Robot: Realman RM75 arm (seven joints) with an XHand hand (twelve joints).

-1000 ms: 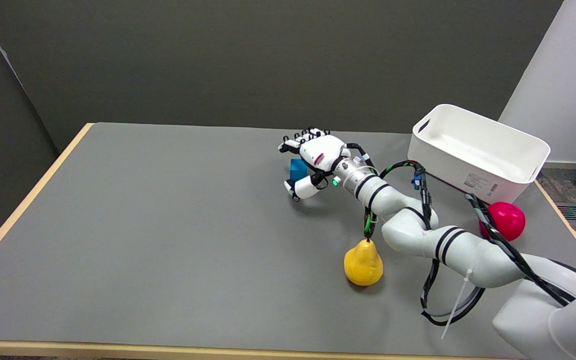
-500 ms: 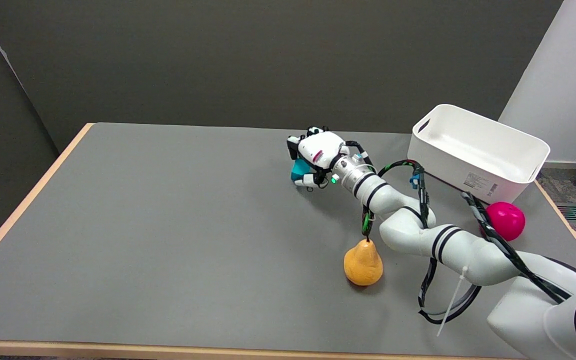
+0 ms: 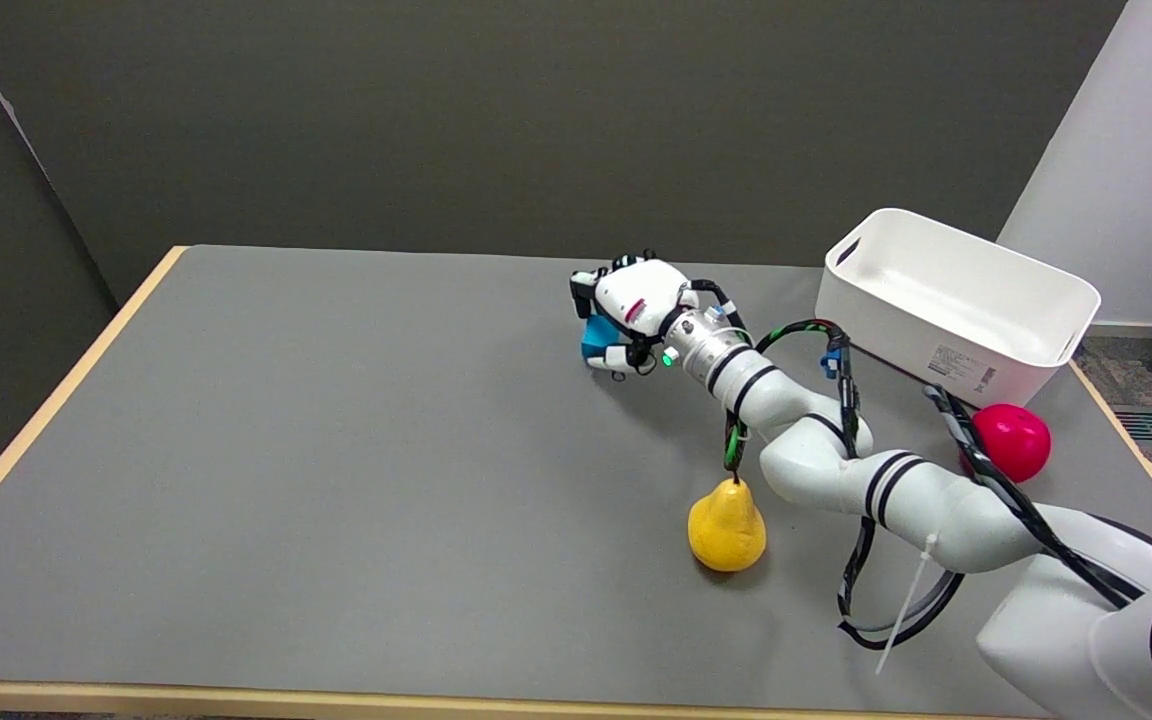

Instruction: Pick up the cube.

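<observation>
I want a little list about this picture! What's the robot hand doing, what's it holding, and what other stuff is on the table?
robot hand: the right robot hand is closed around the blue cube
cube: mostly hidden by the fingers, only a blue corner shows; whether it has left the table cannot be told
pear: yellow pear stands on the grey table, near the front, beside the arm
ball: pink ball lies at the right, partly behind a cable
bin: white bin sits at the far right, nothing seen inside

Small blue cube (image 3: pixel 597 336), mostly hidden, tucked in the right hand's (image 3: pixel 628 312) curled fingers, far-middle of the table.
</observation>
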